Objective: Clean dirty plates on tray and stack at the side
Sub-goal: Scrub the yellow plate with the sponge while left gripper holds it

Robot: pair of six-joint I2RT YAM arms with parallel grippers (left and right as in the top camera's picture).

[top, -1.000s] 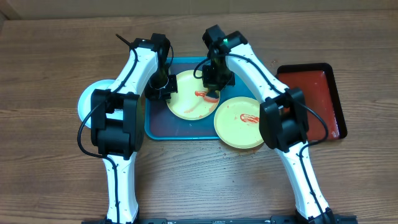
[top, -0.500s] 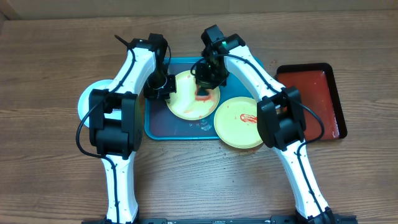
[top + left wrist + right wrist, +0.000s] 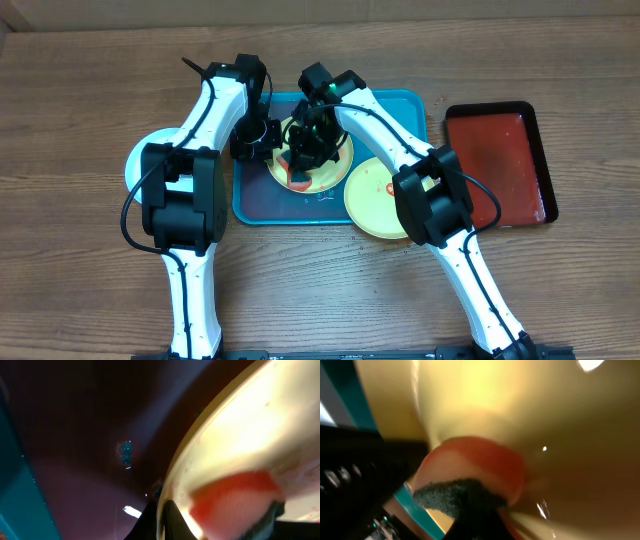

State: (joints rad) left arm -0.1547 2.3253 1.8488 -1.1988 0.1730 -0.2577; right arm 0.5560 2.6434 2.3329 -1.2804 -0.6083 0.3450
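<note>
A pale yellow-green plate [image 3: 331, 172] lies on the teal tray [image 3: 400, 110]. My left gripper [image 3: 262, 140] is shut on its left rim; in the left wrist view the rim [image 3: 172, 480] runs between the dark fingers of the left gripper [image 3: 162, 522]. My right gripper [image 3: 303, 163] is shut on a red sponge [image 3: 298, 181] with a dark scrub side, pressed onto this plate. The right wrist view shows the sponge [image 3: 470, 472] against the plate [image 3: 555, 420]. A second yellow-green plate [image 3: 378, 200] with a red smear overhangs the tray's front right. A pale blue-white plate [image 3: 140, 160] rests on the table at the left.
A dark-red tray [image 3: 500, 160] with a black rim sits on the wooden table at the right. Both arms cross over the teal tray's back half. Small droplets speckle the tray floor [image 3: 125, 450] beside the plate.
My right gripper has slid the sponge across the plate, from its right middle to its front left. The left gripper has kept its hold on the rim.
</note>
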